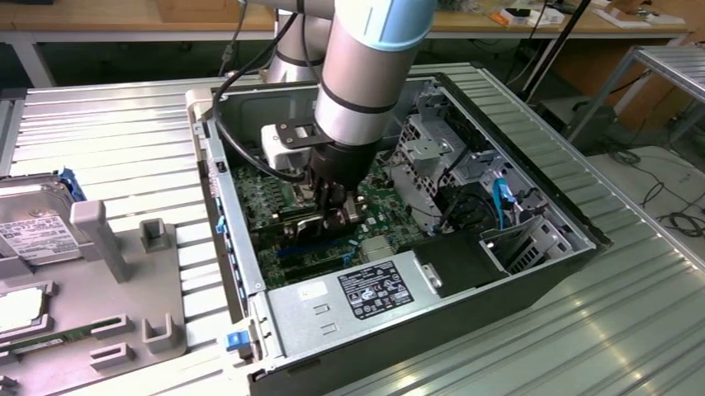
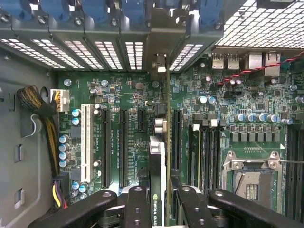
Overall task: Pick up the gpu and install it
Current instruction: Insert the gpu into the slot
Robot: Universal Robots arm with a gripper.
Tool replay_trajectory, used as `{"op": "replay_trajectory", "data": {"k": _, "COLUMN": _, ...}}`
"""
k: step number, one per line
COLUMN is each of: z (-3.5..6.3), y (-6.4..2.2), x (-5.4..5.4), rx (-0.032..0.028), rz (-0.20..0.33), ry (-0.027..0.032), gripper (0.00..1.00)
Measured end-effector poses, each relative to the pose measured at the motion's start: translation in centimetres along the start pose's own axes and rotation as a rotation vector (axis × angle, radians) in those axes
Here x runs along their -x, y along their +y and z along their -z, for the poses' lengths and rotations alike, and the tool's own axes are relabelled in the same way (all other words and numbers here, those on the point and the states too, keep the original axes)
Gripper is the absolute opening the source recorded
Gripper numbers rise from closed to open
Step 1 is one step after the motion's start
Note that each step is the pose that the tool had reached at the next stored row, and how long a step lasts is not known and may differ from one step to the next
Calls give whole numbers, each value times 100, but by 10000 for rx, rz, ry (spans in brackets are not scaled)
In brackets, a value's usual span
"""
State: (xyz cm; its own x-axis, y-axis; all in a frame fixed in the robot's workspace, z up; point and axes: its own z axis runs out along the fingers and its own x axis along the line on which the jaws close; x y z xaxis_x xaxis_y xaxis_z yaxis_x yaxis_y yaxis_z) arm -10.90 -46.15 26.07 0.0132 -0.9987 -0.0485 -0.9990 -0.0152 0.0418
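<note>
We note the slatted metal table [image 1: 617,313] carrying an open computer case [image 1: 330,318], lying on its side with the interior facing up. The arm [image 1: 364,74] reaches down into the case at about the centre of the exterior view. At 9 o'clock from the case sits a grey fixture tray [image 1: 144,280], and on it a silver hard drive [image 1: 33,231] with a white label. Inside the case we see the green motherboard [image 2: 133,99], with a row of black expansion slots [image 2: 122,147] and one white slot [image 2: 86,142]; the empty CPU socket [image 2: 251,178] lies at 3 o'clock from them in the wrist view. The gripper [image 2: 158,199] has its jaws drawn narrow on the gpu [image 2: 160,156], which stands on edge over the motherboard between two black slots, its bracket end [image 2: 160,61] reaching the rear slot covers [image 2: 109,52]. We cannot tell whether its edge is in a slot.
</note>
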Motion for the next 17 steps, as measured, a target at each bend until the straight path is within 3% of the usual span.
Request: {"op": "replay_trajectory", "data": {"k": 17, "z": -52, "y": 10, "x": -4, "rx": -59, "rz": -71, "ry": 15, "gripper": 27}}
